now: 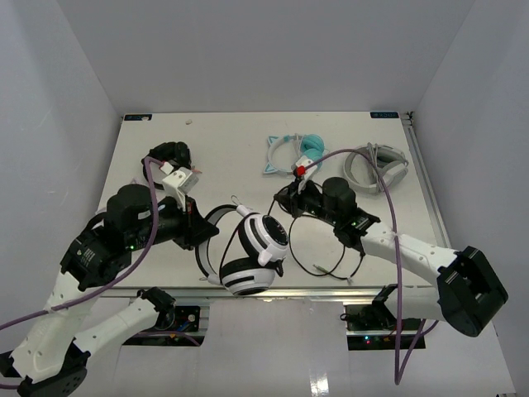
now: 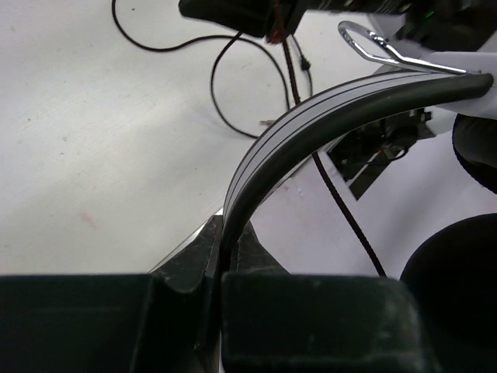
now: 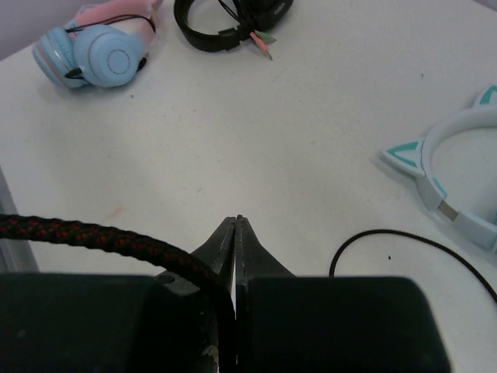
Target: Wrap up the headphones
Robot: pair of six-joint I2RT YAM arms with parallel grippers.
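1. The headphones are held up at 6 o'clock above the table, near its front edge. The two ringed cups are stacked close together and the headband arches off toward 9 o'clock.
2. The left claw is closed on the headphones. The headband's dark edge runs down between its two fingers, and in the top view the claw sits just at 9 o'clock of the cups.
3. The right claw is squeezed tight, with no gap between its tips. The braided cable comes in from 9 o'clock in the wrist view and disappears into the seam between the fingers, so it looks pinched there.
4. From above, the right claw is at 1 o'clock of the cups, pointing toward 10 o'clock.
5. In the left wrist view the cable hangs from the right claw and passes under the headband. More of it lies in loose loops on the table at 4 o'clock of the cups.
6. Cat-ear headphones rest at 12 o'clock on the table.
7. A grey set lies at 2 o'clock.
8. A black set lies at 10 o'clock.
9. A blue-and-pink set shows only in the right wrist view, at 11 o'clock.
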